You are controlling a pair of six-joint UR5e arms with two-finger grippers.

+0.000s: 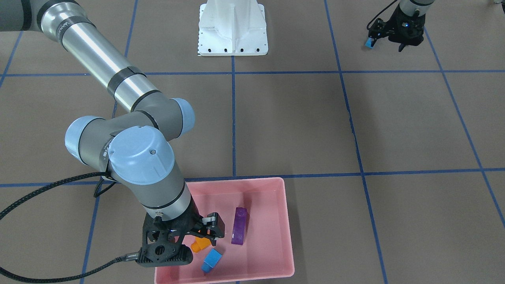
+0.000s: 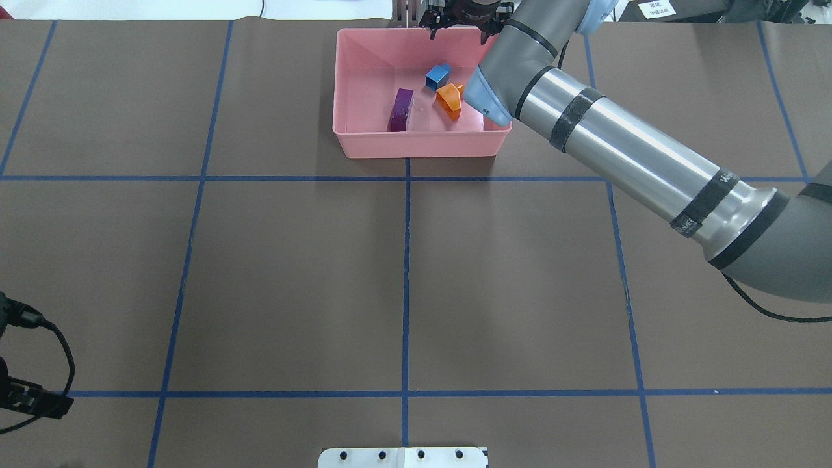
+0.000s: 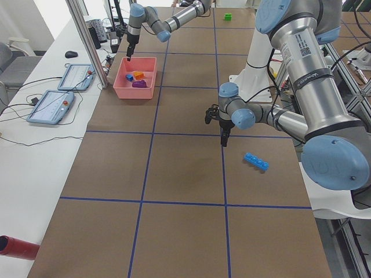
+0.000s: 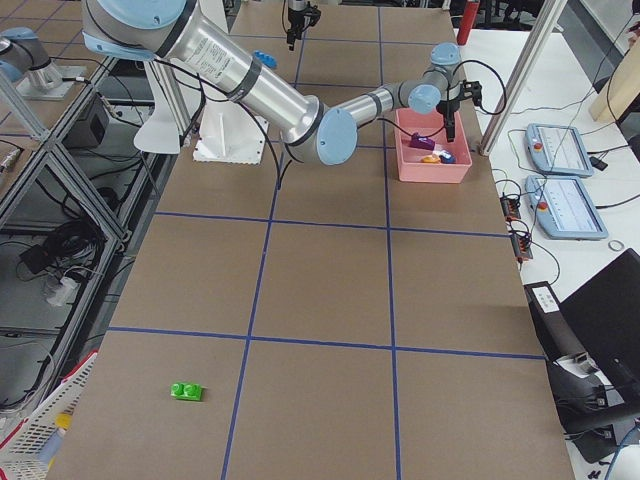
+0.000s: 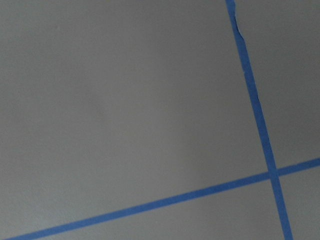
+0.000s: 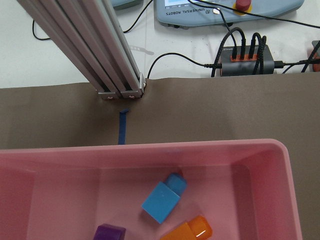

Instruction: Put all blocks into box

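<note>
The right gripper (image 2: pixel 457 29) covers part of the orange sloped brick (image 1: pixel 200 244) in the front-facing view. There, only one end of the long light-blue bar (image 3: pixel 255 161) peeks out at 9 o'clock of the left gripper (image 1: pixel 386 42). Both sets of fingers stand wide, holding nothing. The orange brick lies in the pink box (image 1: pixel 290 221), with the purple brick (image 1: pixel 239 226) at its 2 o'clock and the small blue cube (image 1: pixel 212 260) at its 5 o'clock. The green brick (image 4: pixel 186 390) sits alone on the surface, well apart.

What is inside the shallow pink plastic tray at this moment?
Three studded bricks: a narrow purple brick, a small light-blue cube and an orange sloped brick. The pink tray floor beneath the right gripper is covered.
</note>
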